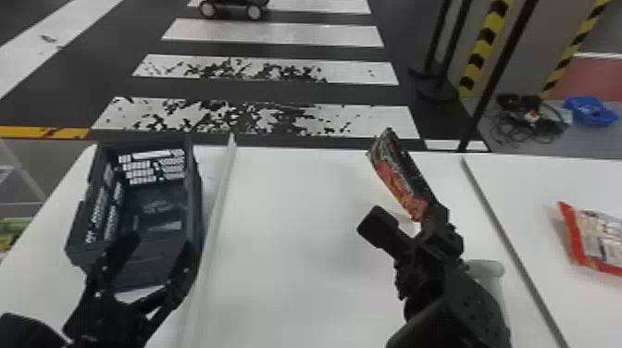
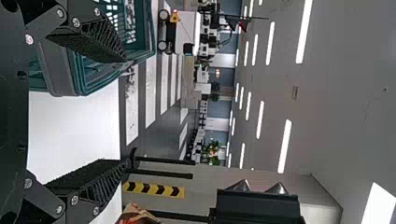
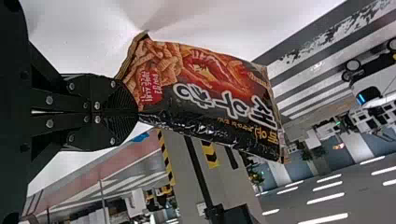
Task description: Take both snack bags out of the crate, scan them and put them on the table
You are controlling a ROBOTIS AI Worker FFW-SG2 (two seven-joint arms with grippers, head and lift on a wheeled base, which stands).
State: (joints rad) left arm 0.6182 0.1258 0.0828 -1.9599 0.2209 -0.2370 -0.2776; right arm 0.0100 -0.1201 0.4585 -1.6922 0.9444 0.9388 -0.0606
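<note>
Head view: right hand [image 1: 431,214] clenched on one end of a dark-and-red snack bag [image 1: 399,177], holding it up over the bench [image 1: 287,217], long body sticking out past the fingers. Second bag [image 1: 598,241] lies on the bench at far right. Left hand [image 1: 155,252] spread wide, nothing gripped, at the near end of the crate [image 1: 196,194]. Handling guess: very light, puffed film, soft but crinkly, a bit slick, brittle bits inside. End pinch is the right spot, spares the contents; squeezing mid-body would crush them. Risk: held at one end only, it may swing or twist. Looks like scan or place stage, can't tell which. Next: keep grip modest, lower flat, then let go.
</note>
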